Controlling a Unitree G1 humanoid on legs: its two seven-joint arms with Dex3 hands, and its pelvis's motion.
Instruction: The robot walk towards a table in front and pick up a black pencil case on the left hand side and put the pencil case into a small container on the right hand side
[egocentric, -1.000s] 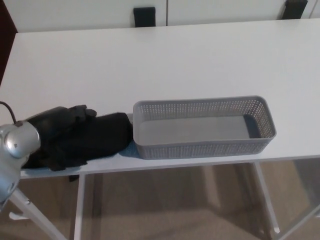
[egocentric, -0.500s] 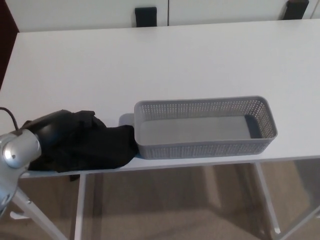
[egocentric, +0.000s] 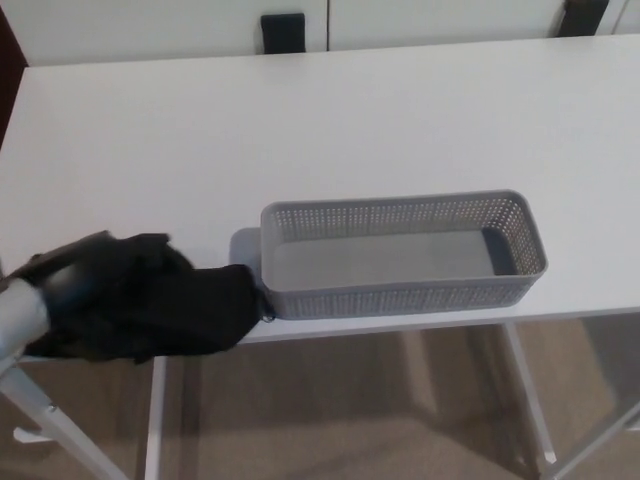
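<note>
My left hand (egocentric: 105, 290) comes in from the lower left, its black fingers wrapped over the black pencil case (egocentric: 205, 312). The case hangs over the table's front edge, its right end touching the left end of the grey perforated container (egocentric: 400, 255). The container is empty and stands near the front edge, right of the case. Hand and case are both black, so the line between them is hard to see. My right hand does not show.
The white table (egocentric: 330, 120) stretches wide behind the container. Two black objects stand at the far edge. White table legs (egocentric: 155, 420) and a beige floor show below the front edge.
My left hand has moved slightly toward the front edge with the pencil case, and the case's right end now reaches the container. The camera has shifted a little.
</note>
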